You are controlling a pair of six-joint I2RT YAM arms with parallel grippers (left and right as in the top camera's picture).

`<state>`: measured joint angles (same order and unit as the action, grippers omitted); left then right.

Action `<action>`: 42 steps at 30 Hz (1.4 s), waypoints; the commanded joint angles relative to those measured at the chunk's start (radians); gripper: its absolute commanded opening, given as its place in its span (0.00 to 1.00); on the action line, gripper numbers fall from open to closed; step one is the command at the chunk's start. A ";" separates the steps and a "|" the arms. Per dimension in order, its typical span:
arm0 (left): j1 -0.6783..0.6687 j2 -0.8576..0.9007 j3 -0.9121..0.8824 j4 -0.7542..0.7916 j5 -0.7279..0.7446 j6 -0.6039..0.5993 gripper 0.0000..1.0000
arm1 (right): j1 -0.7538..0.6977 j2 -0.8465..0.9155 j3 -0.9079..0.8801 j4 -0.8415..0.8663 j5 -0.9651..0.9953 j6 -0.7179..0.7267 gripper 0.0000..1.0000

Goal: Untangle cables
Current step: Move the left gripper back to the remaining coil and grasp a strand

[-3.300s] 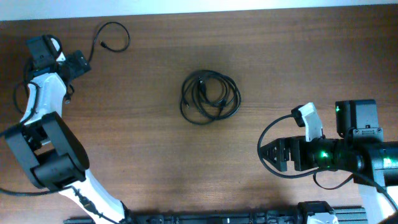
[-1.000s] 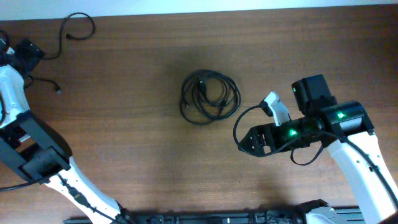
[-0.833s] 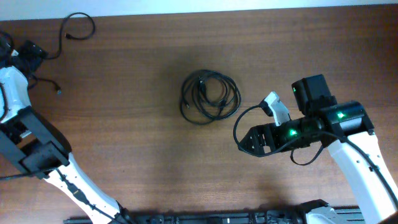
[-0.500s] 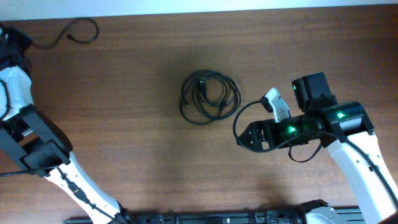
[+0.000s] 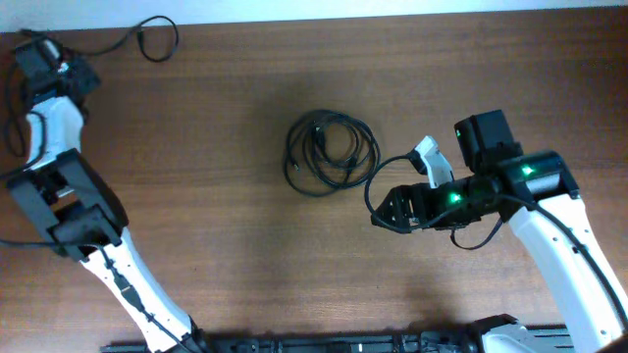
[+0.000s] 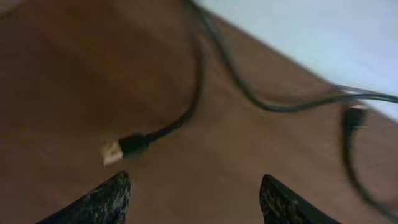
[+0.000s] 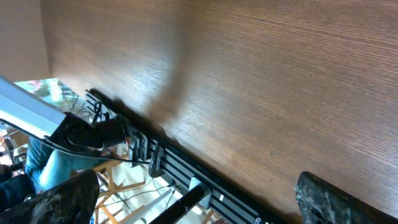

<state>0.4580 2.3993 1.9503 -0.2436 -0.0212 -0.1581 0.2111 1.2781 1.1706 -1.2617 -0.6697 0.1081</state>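
Cables are in two spots; the main bundle [image 5: 332, 154] sits mid-table [image 5: 216, 226] as a small flat coil, and one loose cable [image 6: 166, 129] lies off by the far left corner, its plug [image 6: 113, 152] just ahead of the left gripper [image 6: 196, 180]. That gripper's fingers are spread with nothing between them; the right gripper [image 5: 388, 211] is spread and empty too, hovering just beside the bundle's right edge; its wrist view shows just bare wood and the table's edge with the room beyond.

Handling-wise I'd guess these cords are super light and floppy, so no real weight to worry about; the catch is that they're thin and lie flat on the wood, so the fingers need to come right down to the surface to pinch one. Pull one strand and the whole coil probably drags along, since nothing pins it. I'd take an outer loop on the right side, or a plug end if one's reachable; the plugs are stiffer and thicker, so less likely to slip.
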 commanded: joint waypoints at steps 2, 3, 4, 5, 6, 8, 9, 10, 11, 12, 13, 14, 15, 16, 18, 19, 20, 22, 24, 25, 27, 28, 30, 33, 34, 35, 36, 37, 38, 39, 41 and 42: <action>0.070 -0.060 0.005 -0.007 0.198 0.032 0.69 | 0.007 0.022 -0.006 0.002 0.009 0.005 0.98; 0.075 -0.076 0.005 0.005 0.279 0.032 0.64 | 0.007 0.025 -0.006 0.002 0.009 0.005 0.99; 0.076 -0.092 0.005 0.016 0.340 0.031 0.59 | 0.007 0.026 -0.006 0.002 0.009 0.005 0.99; 0.075 -0.117 0.005 0.033 0.426 -0.016 0.60 | 0.007 0.026 -0.006 0.002 0.009 0.005 0.98; 0.075 -0.134 0.005 0.048 0.525 -0.086 0.68 | 0.007 0.026 -0.006 0.002 0.009 0.005 0.99; 0.071 -0.146 0.005 0.067 0.775 -0.195 0.73 | 0.007 0.026 -0.006 0.031 0.008 0.006 0.99; 0.059 -0.144 0.005 0.051 0.898 -0.221 0.72 | 0.007 0.027 -0.006 0.067 0.008 0.006 0.99; 0.040 -0.144 0.005 -0.016 0.958 -0.223 0.71 | 0.007 0.031 -0.006 0.099 0.008 0.006 0.99; 0.017 -0.144 0.005 -0.094 0.974 -0.222 0.75 | 0.007 0.035 -0.006 0.117 0.009 0.006 0.99; -0.023 -0.144 0.005 -0.236 0.975 -0.192 0.95 | 0.006 0.041 -0.006 0.127 0.010 0.005 0.99; -0.051 -0.142 0.005 -0.314 0.975 -0.132 0.99 | 0.007 0.044 -0.006 0.133 0.009 0.005 0.98; -0.097 -0.142 0.005 -0.411 0.976 -0.026 0.99 | 0.007 0.049 -0.006 0.144 0.010 0.005 0.99; -0.135 -0.142 0.005 -0.479 0.976 0.039 0.99 | 0.007 0.056 -0.006 0.144 0.010 0.005 0.99; -0.177 -0.142 0.005 -0.542 0.975 0.079 0.99 | 0.006 0.064 -0.006 0.144 0.018 0.005 0.99; -0.259 -0.142 0.005 -0.647 0.967 0.142 0.99 | 0.002 0.071 -0.006 0.152 0.098 0.006 0.98; -0.298 -0.142 0.005 -0.687 0.936 0.152 0.99 | -0.007 0.071 -0.006 0.156 0.160 0.017 0.98; -0.347 -0.142 0.005 -0.731 0.851 0.152 0.99 | -0.033 0.071 -0.005 0.155 0.248 0.085 0.98; -0.425 -0.142 0.005 -0.793 0.682 0.152 0.99 | -0.115 0.071 -0.005 0.151 0.354 0.152 0.99; -0.500 -0.142 0.000 -0.837 0.549 0.152 0.99 | -0.205 0.071 -0.005 0.150 0.415 0.152 0.99; -0.544 -0.142 -0.002 -0.858 0.491 0.152 0.99 | -0.264 0.071 -0.005 0.143 0.420 0.152 0.99; -0.636 -0.142 -0.015 -0.877 0.385 0.152 0.99 | -0.347 0.071 -0.005 0.124 0.419 0.153 0.98; -0.671 -0.142 -0.021 -0.876 0.332 0.152 0.99 | -0.367 0.071 -0.005 0.104 0.415 0.153 0.98; -0.731 -0.137 -0.026 -0.869 0.235 0.151 1.00 | -0.376 0.071 -0.005 0.064 0.412 0.160 0.99; -0.775 -0.137 -0.026 -0.850 0.222 0.152 0.84 | -0.375 0.071 -0.005 0.065 0.413 0.159 0.98; -0.784 -0.137 -0.027 -0.850 0.222 0.153 0.84 | -0.375 0.071 -0.005 0.065 0.413 0.159 0.98; -0.790 -0.137 -0.027 -0.850 0.222 0.153 0.80 | -0.375 0.071 -0.005 0.065 0.413 0.159 0.98; -0.792 -0.137 -0.027 -0.850 0.209 0.152 0.77 | -0.375 0.071 -0.005 0.065 0.413 0.159 0.98; -0.792 -0.137 -0.030 -0.850 0.178 0.152 0.74 | -0.375 0.071 -0.005 0.065 0.413 0.159 0.98; -0.792 -0.137 -0.034 -0.850 0.148 0.152 0.72 | -0.375 0.071 -0.005 0.065 0.413 0.159 0.98; -0.792 -0.137 -0.039 -0.850 0.135 0.152 0.70 | -0.375 0.071 -0.005 0.065 0.413 0.159 0.98; -0.792 -0.135 -0.058 -0.838 0.131 0.152 0.63 | -0.375 0.071 -0.005 0.065 0.413 0.159 0.99; -0.792 -0.133 -0.068 -0.818 0.132 0.152 0.61 | -0.375 0.071 -0.005 0.065 0.413 0.159 0.98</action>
<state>-0.3317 2.2704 1.9102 -1.0878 0.1398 -0.0135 -0.1596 1.3476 1.1702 -1.1961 -0.2726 0.2626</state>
